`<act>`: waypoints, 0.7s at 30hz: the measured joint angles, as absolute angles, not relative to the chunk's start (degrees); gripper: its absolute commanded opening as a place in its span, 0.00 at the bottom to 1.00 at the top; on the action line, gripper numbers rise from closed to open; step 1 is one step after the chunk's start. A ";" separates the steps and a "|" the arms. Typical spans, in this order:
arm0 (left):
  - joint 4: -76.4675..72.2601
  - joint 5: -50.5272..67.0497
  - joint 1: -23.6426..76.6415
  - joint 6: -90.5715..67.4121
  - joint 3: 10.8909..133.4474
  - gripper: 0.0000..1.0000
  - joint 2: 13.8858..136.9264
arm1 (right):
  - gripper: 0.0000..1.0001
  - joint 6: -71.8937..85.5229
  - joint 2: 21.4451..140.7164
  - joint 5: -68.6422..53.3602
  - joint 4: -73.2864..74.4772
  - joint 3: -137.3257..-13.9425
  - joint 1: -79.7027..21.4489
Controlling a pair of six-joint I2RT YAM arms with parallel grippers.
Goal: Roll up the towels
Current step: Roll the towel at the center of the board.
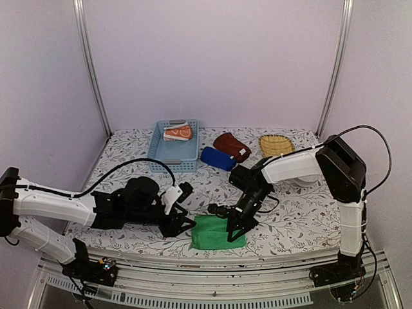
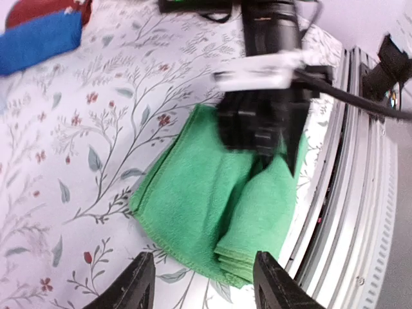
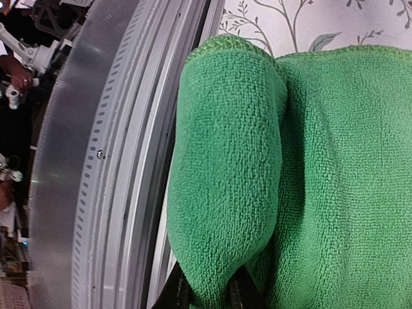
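The green towel [image 1: 216, 233] lies at the table's near edge, its edge-side part folded over into a thick roll [image 3: 225, 161]. My right gripper [image 3: 205, 293] is shut on the end of that roll, and it stands over the towel's right side [image 1: 237, 232]. My left gripper [image 2: 203, 275] is open just off the towel's [image 2: 193, 193] left end, nothing between its fingers [image 2: 138, 283]. An orange patterned towel [image 1: 178, 132] rests in the basket. A dark blue rolled towel [image 1: 217, 158] and a maroon one [image 1: 232, 147] lie further back.
The light blue plastic basket [image 1: 171, 158] stands at the back left and a yellow wicker tray [image 1: 277, 144] at the back right. The metal rail of the table's front edge [image 3: 109, 161] runs right beside the green roll.
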State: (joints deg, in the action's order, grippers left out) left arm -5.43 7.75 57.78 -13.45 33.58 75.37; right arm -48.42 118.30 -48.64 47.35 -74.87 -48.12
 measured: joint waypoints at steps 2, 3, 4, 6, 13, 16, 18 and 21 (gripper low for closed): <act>-5.82 -2.31 65.49 -10.50 33.15 0.56 73.01 | 0.10 -48.80 121.78 -51.68 51.35 -78.04 -46.83; -6.39 -6.02 69.17 -8.51 33.30 0.56 72.93 | 0.10 -48.93 123.55 -53.34 53.41 -79.59 -46.19; -6.50 -8.69 71.70 -6.96 33.61 0.56 73.23 | 0.10 -49.12 125.23 -55.00 55.46 -80.93 -45.56; -6.13 -14.31 76.66 -3.44 35.20 0.57 75.44 | 0.10 -49.60 127.94 -57.78 58.87 -82.96 -44.53; -3.57 -21.08 80.23 7.03 43.83 0.59 89.38 | 0.10 -50.63 130.26 -60.93 62.98 -84.23 -43.48; -3.01 -21.26 80.27 10.83 46.70 0.59 93.73 | 0.11 -50.63 130.32 -60.90 63.22 -84.33 -43.48; -2.57 -21.17 80.31 12.82 48.27 0.59 95.96 | 0.11 -50.63 130.37 -60.93 63.26 -84.38 -43.48; -2.00 -20.95 80.34 15.09 50.41 0.58 99.26 | 0.11 -50.63 130.37 -60.97 63.33 -84.38 -43.48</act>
